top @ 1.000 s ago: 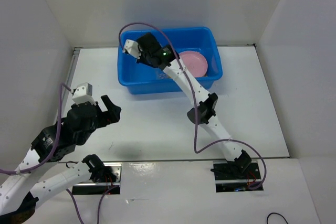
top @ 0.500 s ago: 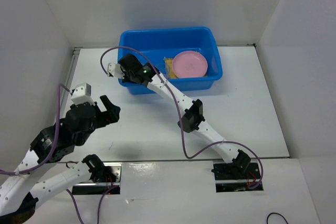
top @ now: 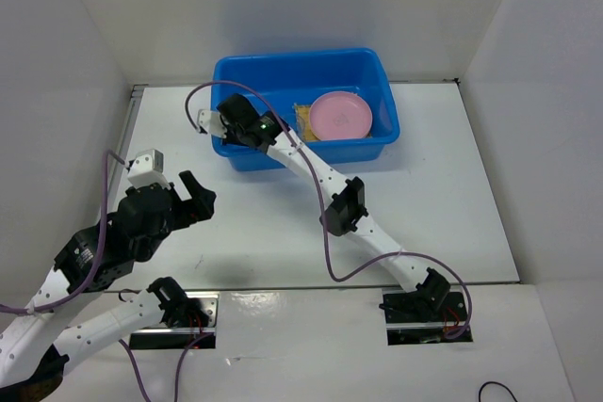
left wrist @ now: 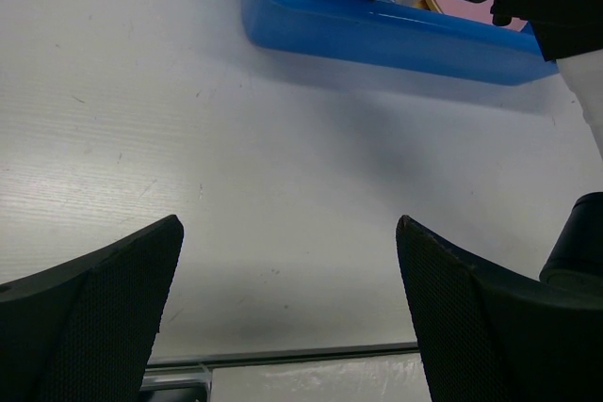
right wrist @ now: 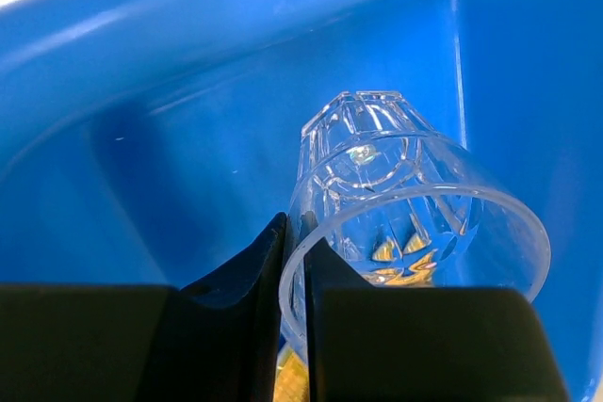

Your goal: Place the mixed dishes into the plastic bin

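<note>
The blue plastic bin stands at the back of the table. In it lie the pink plate and, left of it, a strip of the yellow woven mat. The tan-orange plate is hidden. My right gripper is over the bin's front left corner. In the right wrist view it is shut on the rim of a clear cut-glass cup inside the bin, with a bit of mat below. My left gripper is open and empty above the table, also in its wrist view.
White walls close in the table on the left, back and right. The right arm stretches across the table middle to the bin. A purple cable loops beside it. In the left wrist view the bin's near wall lies ahead.
My right gripper has swung from the bin's middle back to its front left corner, uncovering the mat and pink plate. The left arm has not moved.
</note>
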`<control>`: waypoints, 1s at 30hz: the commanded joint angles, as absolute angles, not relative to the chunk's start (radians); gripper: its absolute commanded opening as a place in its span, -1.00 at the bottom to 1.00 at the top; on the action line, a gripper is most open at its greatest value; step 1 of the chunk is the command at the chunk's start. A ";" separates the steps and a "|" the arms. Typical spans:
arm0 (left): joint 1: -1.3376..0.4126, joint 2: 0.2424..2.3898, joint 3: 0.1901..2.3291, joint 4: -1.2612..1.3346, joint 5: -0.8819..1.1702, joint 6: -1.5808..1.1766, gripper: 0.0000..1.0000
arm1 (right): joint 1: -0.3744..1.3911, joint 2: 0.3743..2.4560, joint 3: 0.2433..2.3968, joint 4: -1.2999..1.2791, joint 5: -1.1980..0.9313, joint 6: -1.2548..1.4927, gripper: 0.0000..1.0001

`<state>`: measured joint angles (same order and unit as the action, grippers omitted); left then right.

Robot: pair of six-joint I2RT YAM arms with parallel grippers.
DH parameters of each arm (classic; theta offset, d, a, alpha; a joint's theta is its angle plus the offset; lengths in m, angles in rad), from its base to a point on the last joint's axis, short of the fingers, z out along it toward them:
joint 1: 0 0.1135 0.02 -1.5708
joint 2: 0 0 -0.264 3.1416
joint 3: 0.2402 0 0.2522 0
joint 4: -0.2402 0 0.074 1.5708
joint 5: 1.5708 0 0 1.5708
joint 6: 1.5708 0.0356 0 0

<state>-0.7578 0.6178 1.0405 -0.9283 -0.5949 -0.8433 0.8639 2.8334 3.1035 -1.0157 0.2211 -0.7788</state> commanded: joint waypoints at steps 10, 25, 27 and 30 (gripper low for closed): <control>-0.753 0.618 1.046 -0.922 -0.612 -0.856 1.00 | 0.798 2.913 3.135 -0.956 0.249 -0.805 -0.73; -0.744 0.646 1.046 -0.922 -0.621 -0.856 1.00 | 0.795 2.777 3.135 -0.865 0.239 -0.804 0.27; -0.744 0.646 1.046 -0.922 -0.621 -0.856 1.00 | 0.805 2.743 3.135 -0.853 0.239 -0.804 0.37; -0.744 0.646 1.046 -0.922 -0.621 -0.856 1.00 | 0.833 2.662 3.135 -0.818 0.297 -0.779 0.83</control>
<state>-0.7494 0.6456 1.0405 -0.9287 -0.6010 -0.8436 0.7883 2.8471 3.1069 -0.9340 0.2497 -0.8009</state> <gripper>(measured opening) 1.001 0.882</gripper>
